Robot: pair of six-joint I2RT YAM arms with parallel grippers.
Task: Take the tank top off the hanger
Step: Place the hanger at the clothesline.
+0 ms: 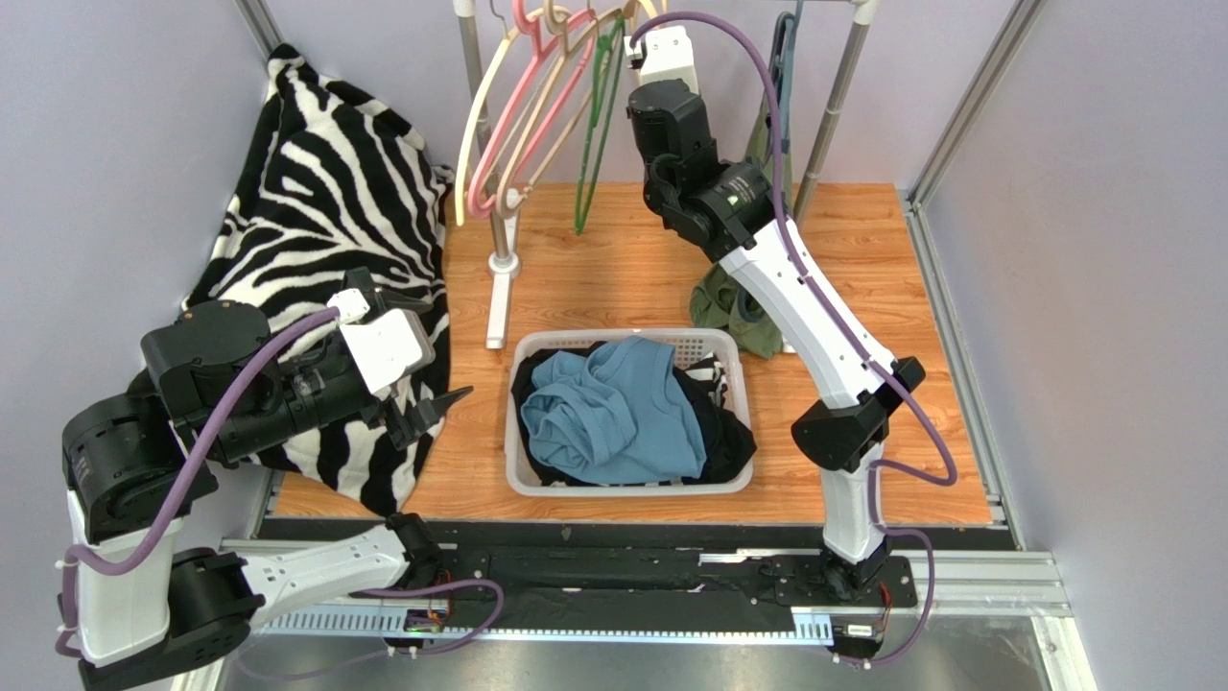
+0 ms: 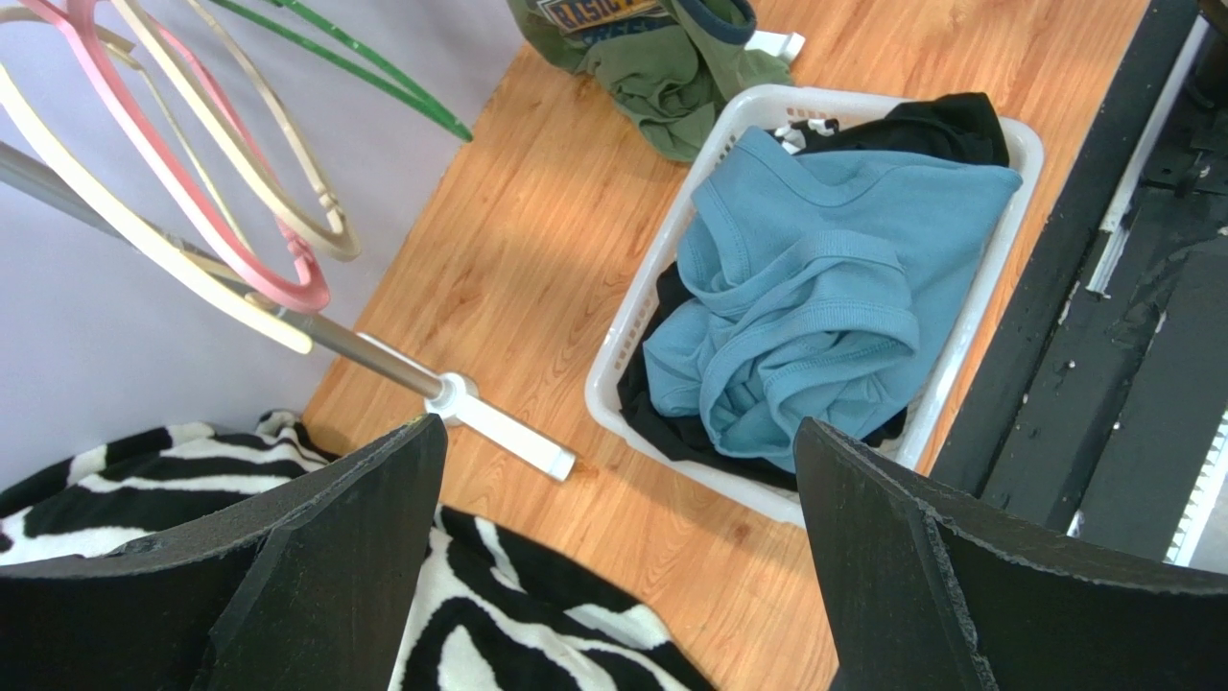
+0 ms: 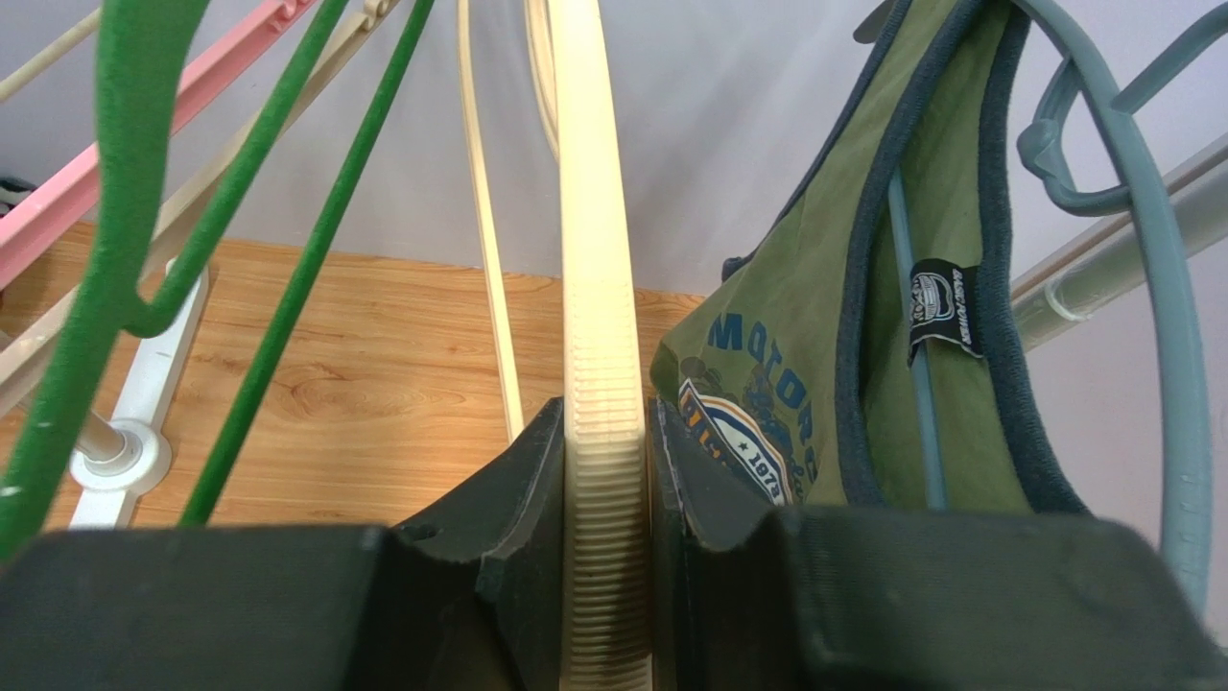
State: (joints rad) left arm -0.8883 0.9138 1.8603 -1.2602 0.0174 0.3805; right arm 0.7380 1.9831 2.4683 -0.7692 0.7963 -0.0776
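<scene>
Above the wooden tabletop (image 1: 606,288), behind the basket (image 1: 629,488), your right end effector (image 3: 603,425) clamps a cream hanger (image 3: 591,216), probably to clear access. The tank top (image 3: 807,360) hangs just beside it on the blue hanger (image 3: 1175,360). Your left end effector (image 2: 617,432) gapes wide left of the basket, ready to help.

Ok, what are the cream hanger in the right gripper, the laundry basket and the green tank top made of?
Cream hanger: looks like matte plastic, with fine moulded ribs along its edge.
Laundry basket: white plastic, slightly glossy, with slotted walls.
Green tank top: soft knit fabric, probably cotton, with darker binding and a printed logo.
</scene>
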